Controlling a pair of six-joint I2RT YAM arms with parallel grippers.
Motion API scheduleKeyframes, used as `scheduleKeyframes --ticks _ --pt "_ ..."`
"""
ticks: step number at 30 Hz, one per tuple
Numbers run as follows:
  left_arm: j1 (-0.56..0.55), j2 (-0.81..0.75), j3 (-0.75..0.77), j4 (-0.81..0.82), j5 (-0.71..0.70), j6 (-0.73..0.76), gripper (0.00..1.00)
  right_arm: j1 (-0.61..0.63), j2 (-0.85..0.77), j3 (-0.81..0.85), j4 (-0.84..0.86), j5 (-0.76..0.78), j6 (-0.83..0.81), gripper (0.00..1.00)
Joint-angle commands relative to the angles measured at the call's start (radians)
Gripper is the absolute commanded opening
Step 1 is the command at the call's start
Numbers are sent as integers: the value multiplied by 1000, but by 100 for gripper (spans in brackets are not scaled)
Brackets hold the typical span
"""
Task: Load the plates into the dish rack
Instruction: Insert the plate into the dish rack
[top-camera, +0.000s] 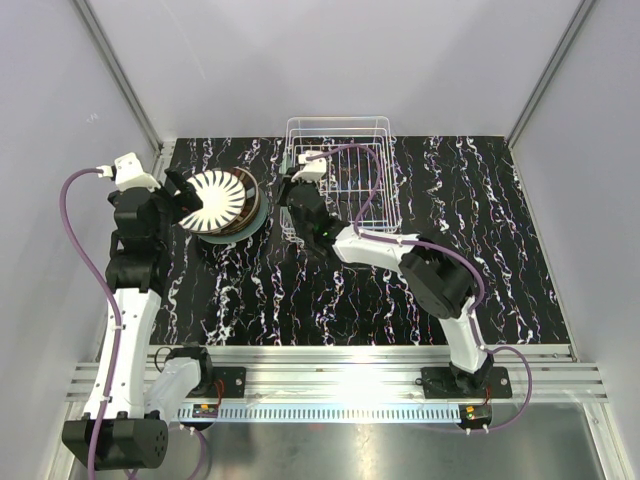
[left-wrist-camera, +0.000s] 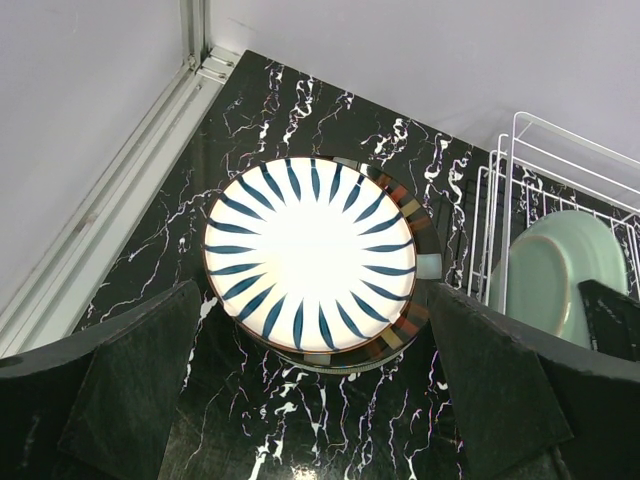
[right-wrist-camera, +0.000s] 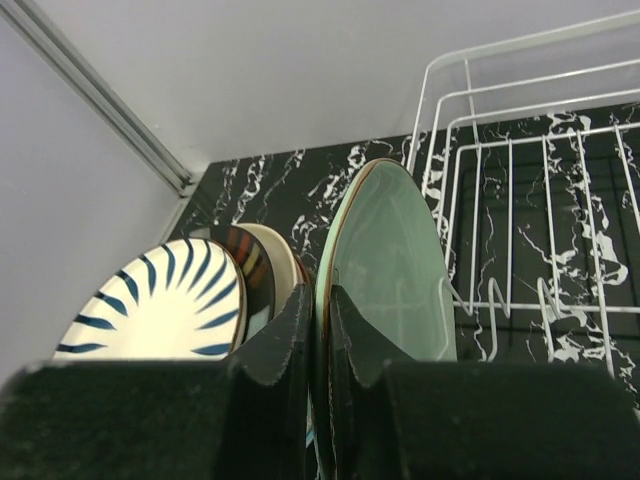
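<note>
While my right gripper (right-wrist-camera: 320, 305) pinches the rim of one pale green plate (right-wrist-camera: 390, 260), it stands on edge mid-frame, face toward the white wire dish rack (right-wrist-camera: 530, 160) at frame right. My left gripper (left-wrist-camera: 315, 390) gapes empty over a stack (left-wrist-camera: 300, 255) of at least three round plates, top one glossy white, blue-rayed.

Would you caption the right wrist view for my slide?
Right jaws hold a pale green plate on edge at the dish rack.

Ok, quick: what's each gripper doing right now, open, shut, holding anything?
Left gripper: open, holding nothing, at the striped plate.
Right gripper: shut on the pale green plate, held on edge by the dish rack.
</note>
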Motion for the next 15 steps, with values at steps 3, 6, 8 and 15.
scheduleKeyframes --ticks 3,6,8,15 --pt "-3 1 12 37 18 18 99 0 -19 27 96 -24 3 10" --pt "-3 3 12 37 22 19 99 1 0 47 82 -30 -14 11" --pt "-3 3 14 36 22 19 99 0 13 70 67 -32 -29 13" --pt "-3 4 15 36 23 21 99 -2 46 119 30 -27 -60 21"
